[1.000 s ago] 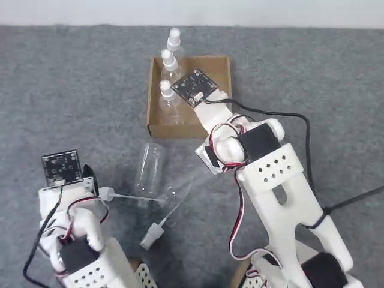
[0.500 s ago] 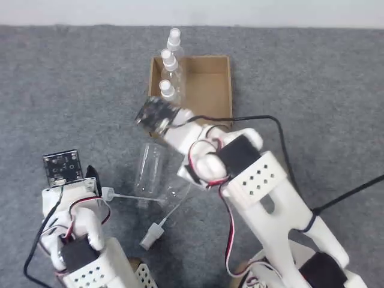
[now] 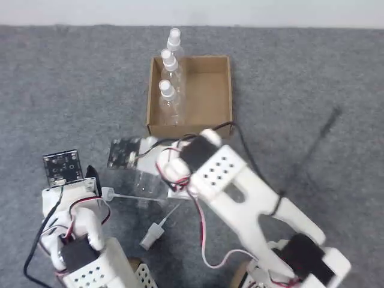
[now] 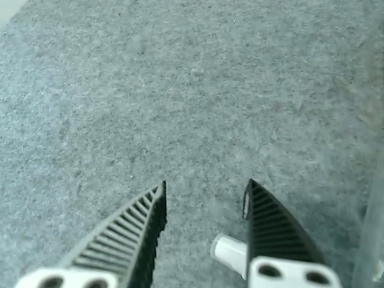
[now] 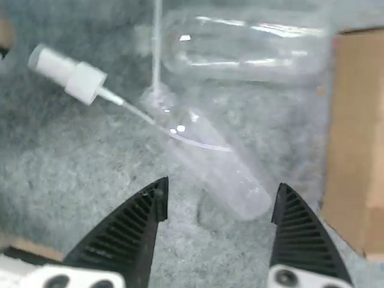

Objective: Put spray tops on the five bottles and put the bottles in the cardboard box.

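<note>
Plastic bottle [image 5: 207,159] just beyond right pincer [image 5: 221,185]

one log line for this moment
right end effector: open, above lying bottle | left end effector: open, beside spray top | three capped bottles at cardboard box

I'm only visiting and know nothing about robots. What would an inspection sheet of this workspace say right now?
Surface: grey carpet, flat.
Job's things: cardboard box open, with three bottles with spray tops upright in a row along one wall; two uncapped bottles lying on the carpet; two loose spray tops near them.
Clutter: nothing seen.
Grippers: left gripper open, low over the carpet, one spray top beside a finger; right gripper open above the lying bottles.
Cables: black cable loops over the right arm.
Surroundings: pale strip beyond the carpet.
</note>
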`<state>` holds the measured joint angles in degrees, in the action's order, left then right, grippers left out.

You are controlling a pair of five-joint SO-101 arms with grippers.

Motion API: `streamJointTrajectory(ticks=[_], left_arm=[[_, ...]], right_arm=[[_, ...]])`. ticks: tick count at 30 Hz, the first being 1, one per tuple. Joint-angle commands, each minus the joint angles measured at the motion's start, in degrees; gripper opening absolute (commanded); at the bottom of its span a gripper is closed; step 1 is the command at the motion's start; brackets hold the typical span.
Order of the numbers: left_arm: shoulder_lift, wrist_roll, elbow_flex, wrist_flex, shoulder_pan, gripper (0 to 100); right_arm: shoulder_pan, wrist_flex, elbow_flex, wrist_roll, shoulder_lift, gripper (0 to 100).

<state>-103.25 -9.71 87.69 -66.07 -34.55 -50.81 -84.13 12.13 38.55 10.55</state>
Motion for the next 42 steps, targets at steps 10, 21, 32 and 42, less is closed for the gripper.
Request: streamJointTrajectory(ticks=[10,21,32,42], left_arm=[[-1.14,0.35,-0.40,-0.18,0.35,20],[-1.14,0.26,0.22,-0.18,0.53,20],[-1.14,0.26,0.22,-0.26,0.62,20],[-1.14,0.26,0.66,-0.26,0.62,20]], right_arm=[[-2.95,3.91,-0.26,11.25,-11.47,24.1],[0.40,9.19,-0.26,12.22,-17.98,24.0],[2.86,9.80,-0.26,12.04,-22.29,23.7],[6.81,6.37,-0.26,11.87,-19.47,12.8]])
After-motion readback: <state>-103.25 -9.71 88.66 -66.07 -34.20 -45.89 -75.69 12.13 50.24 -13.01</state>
